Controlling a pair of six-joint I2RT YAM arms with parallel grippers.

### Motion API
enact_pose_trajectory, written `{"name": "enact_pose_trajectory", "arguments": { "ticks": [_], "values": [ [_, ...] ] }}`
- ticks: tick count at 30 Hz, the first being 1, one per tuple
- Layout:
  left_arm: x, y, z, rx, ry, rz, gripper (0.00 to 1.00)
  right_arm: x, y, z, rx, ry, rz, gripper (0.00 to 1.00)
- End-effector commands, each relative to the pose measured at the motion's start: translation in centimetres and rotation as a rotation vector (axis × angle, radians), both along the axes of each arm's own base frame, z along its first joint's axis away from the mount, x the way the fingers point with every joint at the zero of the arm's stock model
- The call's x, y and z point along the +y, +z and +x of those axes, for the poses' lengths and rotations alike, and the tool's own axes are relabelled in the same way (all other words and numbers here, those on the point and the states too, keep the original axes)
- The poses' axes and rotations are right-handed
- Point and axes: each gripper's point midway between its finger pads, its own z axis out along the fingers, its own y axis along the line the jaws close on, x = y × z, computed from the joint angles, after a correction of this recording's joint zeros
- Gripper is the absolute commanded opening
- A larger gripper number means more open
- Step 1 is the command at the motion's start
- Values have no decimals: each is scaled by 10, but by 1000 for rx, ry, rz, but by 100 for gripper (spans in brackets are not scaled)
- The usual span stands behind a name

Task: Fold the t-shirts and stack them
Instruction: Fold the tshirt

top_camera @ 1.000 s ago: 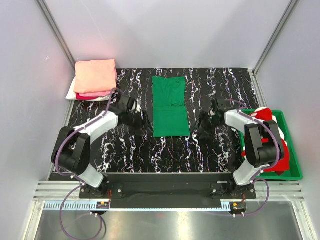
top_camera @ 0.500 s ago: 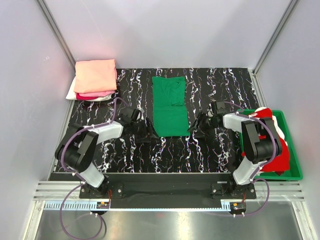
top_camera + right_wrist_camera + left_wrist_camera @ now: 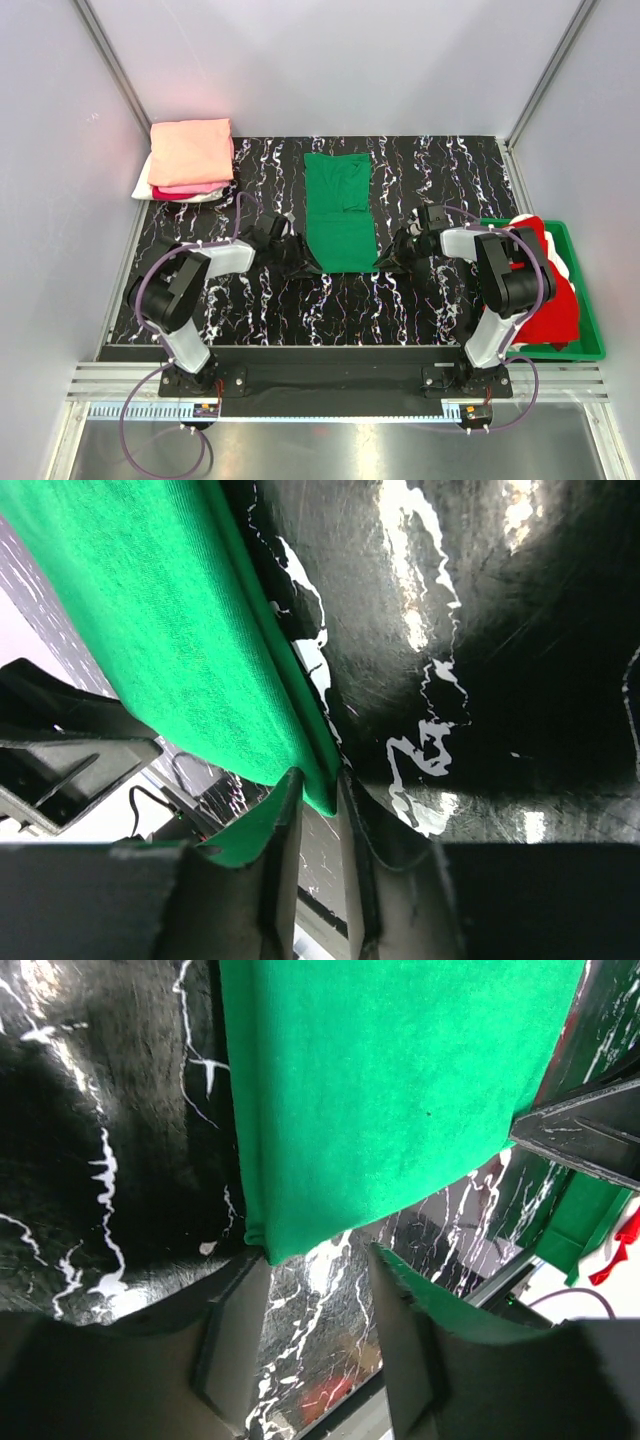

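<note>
The bright green folded cloth t-shirt (image 3: 340,210), lying at 12 o'clock from both arms, is being taken. Its 5 o'clock corner is being clamped by the right gripper (image 3: 318,790), while its 7 o'clock corner is being straddled by the left gripper (image 3: 315,1280), jaws parted. Both layers are best being pinched together.

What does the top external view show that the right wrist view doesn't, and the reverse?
Top external only: the stack of folded shirts at the far left corner and the bin holding red and white cloth on the right. Right wrist only: the right end effector with its fingers closely flanking a corner of the green shirt. Both: the green shirt lying on the black marbled table.
</note>
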Motion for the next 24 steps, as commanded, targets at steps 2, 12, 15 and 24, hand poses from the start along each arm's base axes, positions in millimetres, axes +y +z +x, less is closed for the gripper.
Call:
{"name": "enact_pose_trajectory", "arguments": {
  "ticks": [2, 12, 15, 24],
  "values": [
    [4, -13, 6, -8, 16, 54, 40, -2, -17, -6, 17, 4, -46, 24],
    [-4, 0, -9, -35, -20, 63, 0, -9, 0, -19, 19, -3, -70, 0],
    [-9, 13, -31, -52, -47, 73, 0, -14, 12, -37, 23, -7, -81, 0],
    [-24, 55, -136, -65, -104, 17, 0, -30, 59, -119, 9, 6, -72, 0]
  ]
}}
